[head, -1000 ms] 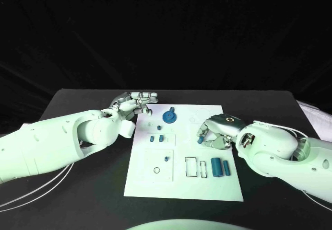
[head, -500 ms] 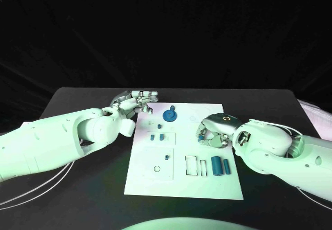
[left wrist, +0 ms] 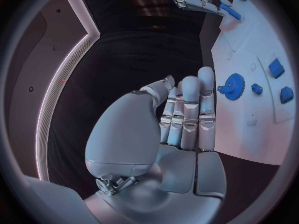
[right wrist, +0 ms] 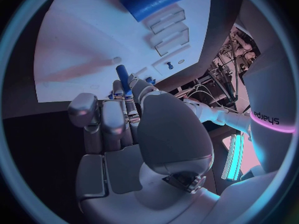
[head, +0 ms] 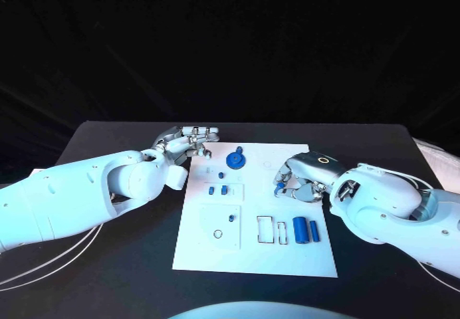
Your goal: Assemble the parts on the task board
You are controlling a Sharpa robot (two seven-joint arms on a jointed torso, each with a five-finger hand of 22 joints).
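The white task board (head: pixel 254 252) lies mid-table. My right hand (head: pixel 299 179) hovers over its right edge and pinches a small blue peg (head: pixel 279 192); the peg (right wrist: pixel 122 77) sticks out from the fingertips above the board (right wrist: pixel 74 45). My left hand (head: pixel 188 143) rests by the board's far left corner, fingers stretched side by side, holding nothing (left wrist: pixel 184 114). A blue gear (head: pixel 236 160) sits on the board near it, also the gear (left wrist: pixel 234 86). Two small blue blocks (head: pixel 217 191) and two blue cylinders (head: pixel 306 230) lie on the board.
Outlined slots (head: pixel 271 229) lie left of the cylinders, and a square plate with a small ring (head: pixel 219 229) is on the board's left half. Black table (head: pixel 115 252) surrounds the board. White cables (head: pixel 53 266) trail under my left arm.
My right hand has shifted slightly up and to the right with the peg still pinched. The left hand has stayed in place.
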